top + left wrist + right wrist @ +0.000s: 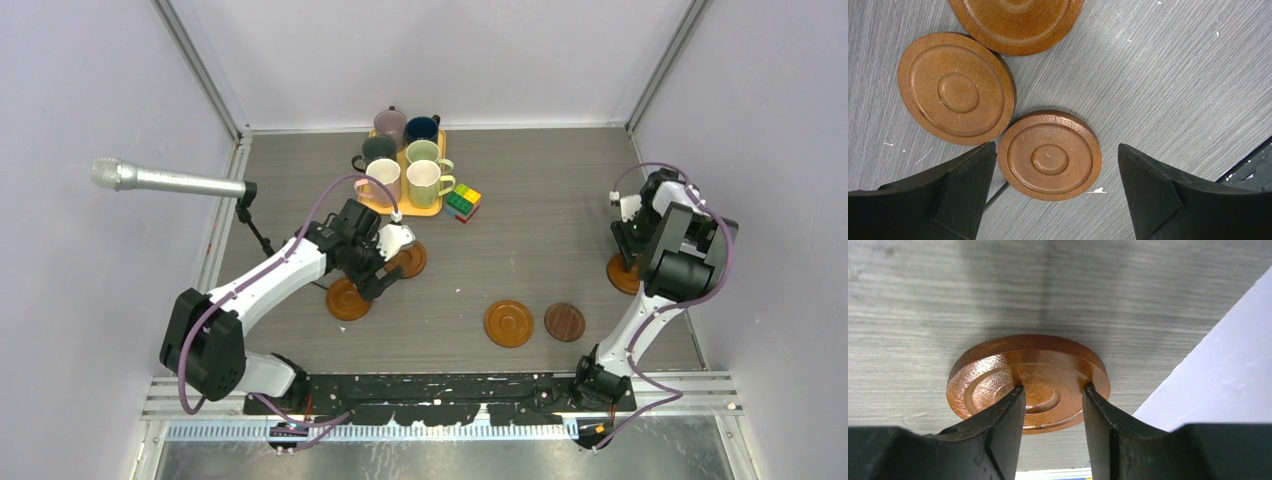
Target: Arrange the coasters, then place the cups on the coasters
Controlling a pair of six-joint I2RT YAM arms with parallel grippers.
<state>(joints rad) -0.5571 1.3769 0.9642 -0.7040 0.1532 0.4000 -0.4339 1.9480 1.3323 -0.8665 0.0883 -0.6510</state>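
Our left pincer [1056, 145] gaped wide over a small coaster [1050, 155], with two more coasters [955, 90] beside it, just in front of the tray [425, 211]. The overhead view hid one of them. Our right pincer [1053, 388] stood half apart, tips on a wall-side coaster [998, 375] far right of the tray, gripping nothing. The cups [427, 180] sat on the tray.

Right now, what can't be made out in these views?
Right gripper: top view, partly hidden behind its own arm.
Right coaster: top view, partly under that arm.
Left coasters: wrist shows three, top view two; left gripper covers one.
Farthest coaster: left wrist view, cut by frame edge.
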